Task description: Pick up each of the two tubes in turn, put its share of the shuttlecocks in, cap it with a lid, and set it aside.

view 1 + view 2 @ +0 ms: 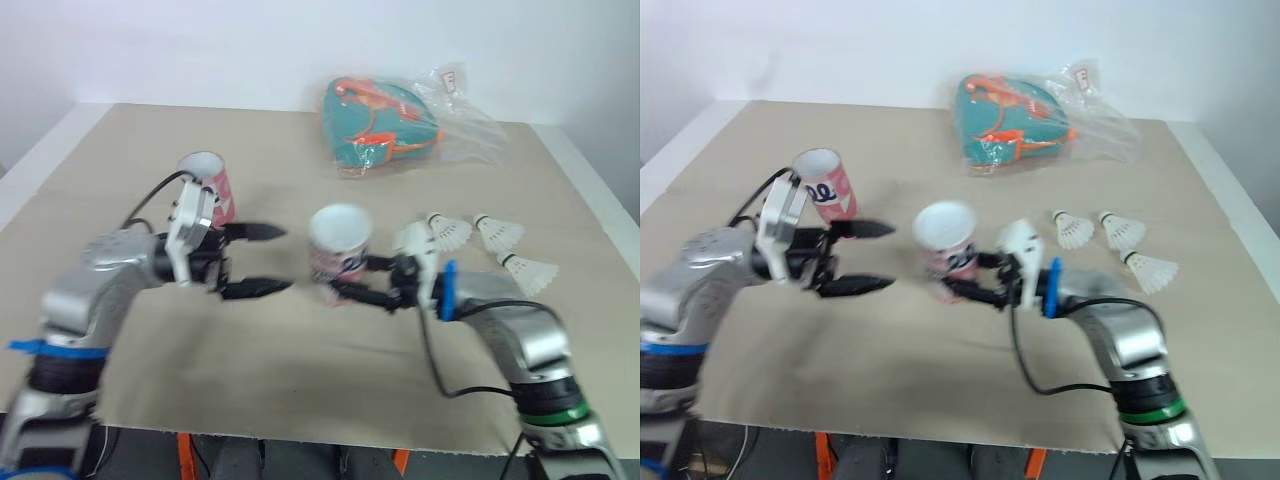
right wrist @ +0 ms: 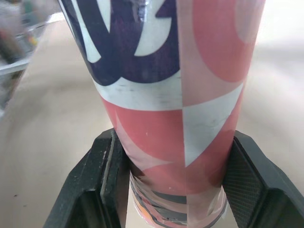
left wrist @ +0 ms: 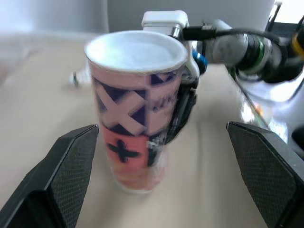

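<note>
I judge the task to be early on. My right gripper is pinching the near tube low on its body, one finger pressed against each side, and the tube is held upright in the air above the middle of the surface. My left gripper is spread wide and points at that tube from the other side. Its fingers are close to the tube but do not touch it. The far tube stands upright behind my left gripper, and nothing holds it. Both tubes are white at the top, and on the near one that is a lid, but I cannot tell whether the far one has a lid or an open mouth, so I can call only the near one capped. The shuttlecocks lie loose on the surface beyond my right arm, well apart from both tubes, so at least their share of the filling is left. After that I judge the capping and the setting aside remain. Counted, there are two tubes, three loose shuttlecocks, and one plastic bag holding something teal and orange at the back of the surface.
</note>
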